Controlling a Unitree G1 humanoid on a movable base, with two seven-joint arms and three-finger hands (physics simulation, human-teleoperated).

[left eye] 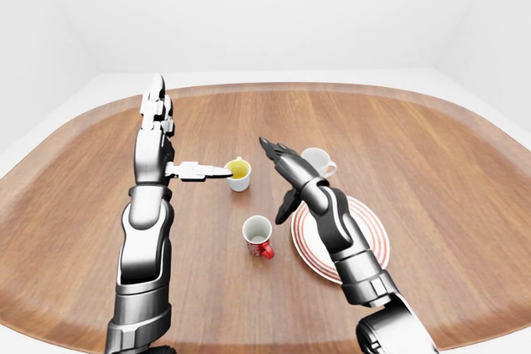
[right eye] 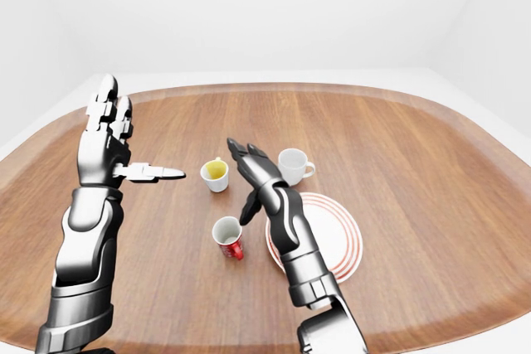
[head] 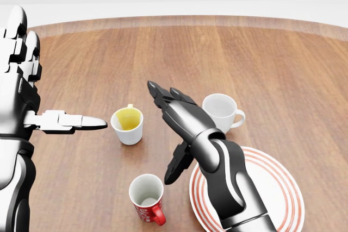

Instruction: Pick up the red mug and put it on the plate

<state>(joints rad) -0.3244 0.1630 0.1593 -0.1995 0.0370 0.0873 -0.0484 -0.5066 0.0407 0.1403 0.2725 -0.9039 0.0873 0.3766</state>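
1. The red mug [head: 147,198] is the nearest thing, at the bottom of the head view. It stands upright on the brown surface [head: 283,69]. Its mouth faces up, it looks empty, and its handle sticks out to the lower right.

2. Just to the right of the mug is the plate [head: 283,188] with red rings. The mug and the plate are close together but do not touch. The robot's right arm lies across the left part of the plate.

3. The right hand [head: 175,134] is a little above the mug in the head view, and a bit to its right. Its fingers are spread out and it holds nothing. Its thumb [head: 175,168] points down at the mug but is not touching it.

4. So the mug lies down and to the left of the right hand. I think this hand is the one to use, because it is much nearer. It would need to come down and toward the left.

5. Farther off are a white cup with yellow inside [head: 128,125] and a plain white mug [head: 221,112].

6. The left hand [head: 32,99] is at the left edge, well apart from the red mug. It is spread wide, fingers up, thumb pointing right, and it is empty.
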